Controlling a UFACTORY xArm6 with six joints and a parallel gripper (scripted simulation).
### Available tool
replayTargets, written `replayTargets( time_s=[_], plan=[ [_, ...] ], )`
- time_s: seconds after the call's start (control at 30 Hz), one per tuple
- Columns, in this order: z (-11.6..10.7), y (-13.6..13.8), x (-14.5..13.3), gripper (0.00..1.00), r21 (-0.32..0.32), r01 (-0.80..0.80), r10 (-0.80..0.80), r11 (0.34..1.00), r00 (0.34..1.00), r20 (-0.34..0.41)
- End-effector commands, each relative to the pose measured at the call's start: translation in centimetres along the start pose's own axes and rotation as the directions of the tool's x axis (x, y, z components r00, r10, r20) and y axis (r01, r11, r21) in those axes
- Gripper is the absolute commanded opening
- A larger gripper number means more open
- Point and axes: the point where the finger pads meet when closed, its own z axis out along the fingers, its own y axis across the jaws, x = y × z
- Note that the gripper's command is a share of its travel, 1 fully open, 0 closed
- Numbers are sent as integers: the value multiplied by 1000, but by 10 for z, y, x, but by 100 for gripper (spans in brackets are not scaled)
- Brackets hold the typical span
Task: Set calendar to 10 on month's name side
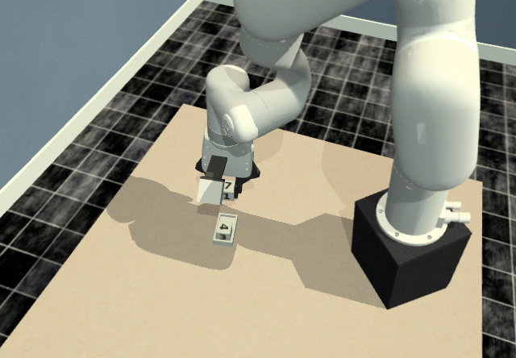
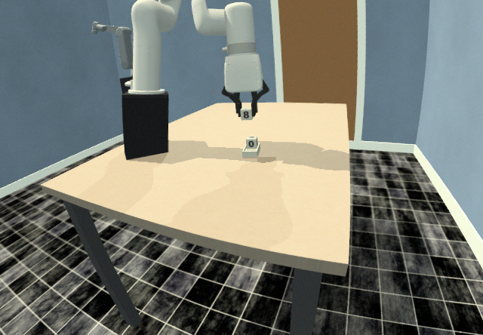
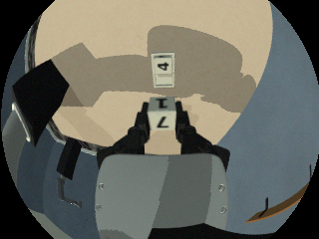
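Exterior view gives you the clearest read: nearest to you on the desk (image 2: 218, 210) sits the tray (image 2: 250, 152), flat on the surface, with one cube (image 2: 251, 142) standing in it. That cube shows a 0 toward this camera, and from the top view you see a 4 on its upper face and a 3 on the side facing that camera. You can see that it fills only one end of the tray; the other end is bare floor.

Above the tray's near, empty end, you find the gripper (image 2: 245, 114) pointing straight down. Its jaws are closed partway onto the second cube (image 2: 245, 115), which hangs clear of the desk, apart from the tray. You read an 8 on the face turned toward the exterior camera. In the top view the held cube shows a 7 above a 1, and the wrist view shows you the same 7 face between the two dark fingers, with the tray and its 4 farther out ahead.

About level with the tray, on your left, stands the arm's black pedestal (image 2: 134, 144), resting on the desk. Behind everything you see a brown door (image 2: 318, 38) in the blue wall
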Motion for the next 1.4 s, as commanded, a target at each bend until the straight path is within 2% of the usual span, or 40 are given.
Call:
replayTargets(
  time_s=[0.0, 0.2, 0.6, 0.9, 1.37],
  plan=[
    [1, 1, 0, 29, 1, 0, 0, 1000, 1000, 2],
    [7, 1, 0, 29, 2, 0, 0, 1000, 1000, 2],
    [40, 2, 0, 29, 2, 0, 0, 1000, 1000, 2],
    [57, 2, 0, 29, 2, 0, 0, 1000, 1000, 2],
    [62, 2, 0, 29, 2, 0, 0, 1000, 1000, 2]
  ],
)
